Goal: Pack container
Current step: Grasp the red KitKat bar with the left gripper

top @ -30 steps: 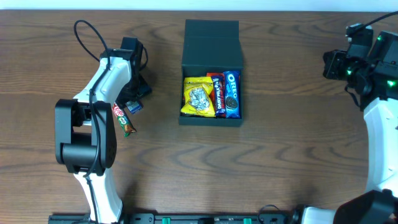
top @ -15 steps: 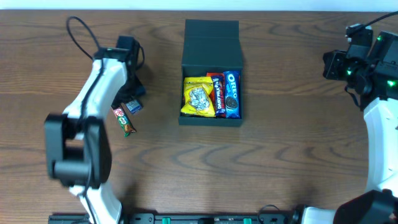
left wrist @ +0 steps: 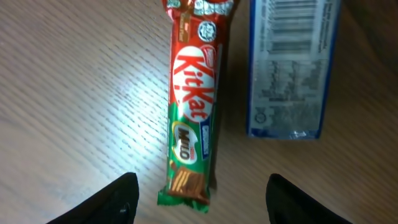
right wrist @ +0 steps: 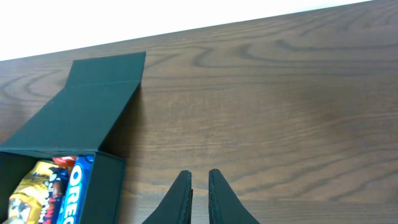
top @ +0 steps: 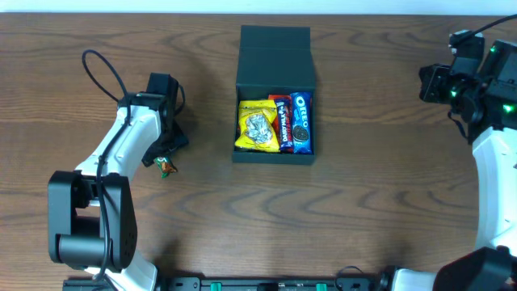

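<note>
Two snacks below the left gripper (left wrist: 202,208) at the left side of the table (top: 363,210): a red and green KitKat bar (left wrist: 191,118) lying flat on the wood, and just beside it, not touching, a blue packet (left wrist: 289,62) with the barcode side up. Jaws of this gripper released and standing wide, one dark fingertip (left wrist: 115,199) at each side of the bar's lower end, apart from the wrapper, grasping nothing. From overhead, only one end of the bar visible, just beside the left arm (top: 121,153). In the middle, toward the far edge, the container (top: 273,158), dark grey-green and open, with the flap lid (top: 275,44) folded back flat on the table. Inside, side by side: a yellow packet (top: 257,125), a red packet (top: 280,121), a blue Oreo packet (top: 300,121). At the far right, well apart from the box, the right gripper (right wrist: 199,186), fingers pressed almost together, clenched on nothing, over the wood.
</note>
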Available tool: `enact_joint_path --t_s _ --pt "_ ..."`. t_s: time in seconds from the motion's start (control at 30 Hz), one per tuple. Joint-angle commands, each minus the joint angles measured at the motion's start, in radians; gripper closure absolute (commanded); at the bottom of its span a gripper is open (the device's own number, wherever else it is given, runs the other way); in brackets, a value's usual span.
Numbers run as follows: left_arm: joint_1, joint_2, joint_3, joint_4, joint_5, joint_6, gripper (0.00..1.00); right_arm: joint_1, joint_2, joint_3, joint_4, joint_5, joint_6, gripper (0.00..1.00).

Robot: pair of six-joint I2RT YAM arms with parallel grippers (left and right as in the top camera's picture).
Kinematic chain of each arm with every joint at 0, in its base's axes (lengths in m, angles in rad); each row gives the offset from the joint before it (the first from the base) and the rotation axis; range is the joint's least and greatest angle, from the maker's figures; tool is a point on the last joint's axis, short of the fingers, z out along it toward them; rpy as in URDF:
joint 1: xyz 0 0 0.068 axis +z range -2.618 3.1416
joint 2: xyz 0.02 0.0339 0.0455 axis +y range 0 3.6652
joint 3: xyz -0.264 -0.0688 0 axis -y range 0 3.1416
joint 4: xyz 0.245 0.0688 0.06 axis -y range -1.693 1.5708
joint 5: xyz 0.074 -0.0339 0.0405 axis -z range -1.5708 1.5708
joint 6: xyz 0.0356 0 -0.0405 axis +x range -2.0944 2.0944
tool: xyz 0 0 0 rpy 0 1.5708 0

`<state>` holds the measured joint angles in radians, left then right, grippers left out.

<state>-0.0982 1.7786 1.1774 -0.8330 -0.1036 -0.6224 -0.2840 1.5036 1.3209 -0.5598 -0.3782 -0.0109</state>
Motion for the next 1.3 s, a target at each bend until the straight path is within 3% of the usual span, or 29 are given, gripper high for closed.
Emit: enact_joint_path --t_s 0.0,0.53,1.27 --pt "0.029 0.0 -0.033 0.008 0.007 -0.006 0.33 -0.003 -0.02 0.008 -0.005 -0.023 0.01 0.9" --pt "0.064 0.0 -0.108 0.17 0.025 0.07 0.34 -0.003 -0.02 0.008 -0.009 -0.023 0.01 0.89" --pt "0.098 0.054 -0.123 0.232 0.095 0.108 0.39 -0.003 -0.02 0.008 -0.009 -0.023 0.014 0.89"
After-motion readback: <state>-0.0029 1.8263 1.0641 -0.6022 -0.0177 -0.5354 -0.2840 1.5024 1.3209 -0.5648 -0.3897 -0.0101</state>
